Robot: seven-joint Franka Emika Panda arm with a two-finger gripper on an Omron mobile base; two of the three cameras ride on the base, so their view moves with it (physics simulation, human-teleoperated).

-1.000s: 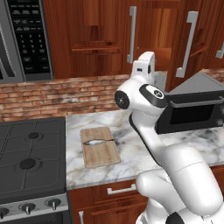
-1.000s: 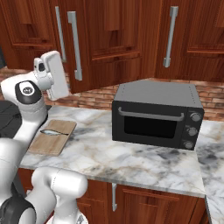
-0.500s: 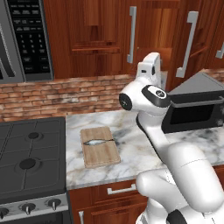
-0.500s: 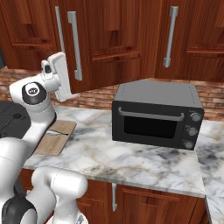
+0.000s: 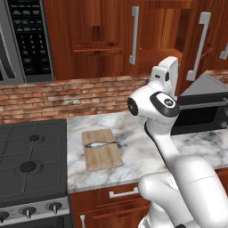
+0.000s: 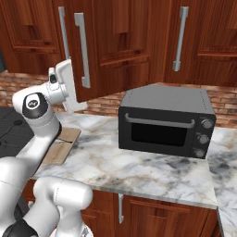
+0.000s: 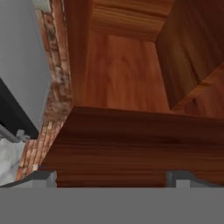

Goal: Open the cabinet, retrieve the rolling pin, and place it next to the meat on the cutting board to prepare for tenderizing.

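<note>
The cabinet (image 5: 111,31) hangs above the counter; its right door (image 6: 115,51) stands swung partly out, long silver handle (image 5: 198,44) forward. My gripper (image 5: 168,67) is raised just under and in front of that opening, beside the handle (image 6: 83,51). In the hand view the gripper (image 7: 111,177) is open, tips wide apart with nothing between them, facing bare wood panels (image 7: 127,74). The rolling pin is hidden. The meat (image 5: 100,144) lies across the far part of the cutting board (image 5: 103,158), far below and left of the hand. My arm covers part of the board (image 6: 60,147).
A dark toaster oven (image 6: 166,122) stands on the marble counter (image 6: 139,171) right of the arm, close under the open door. A black stove (image 5: 31,164) adjoins the board on the left, with a microwave (image 5: 22,40) above it. Brick backsplash (image 5: 67,95) runs behind.
The hand has moved right and slightly forward, closer to the open cabinet door. Its jaws have stayed open. Board and meat have not moved.
</note>
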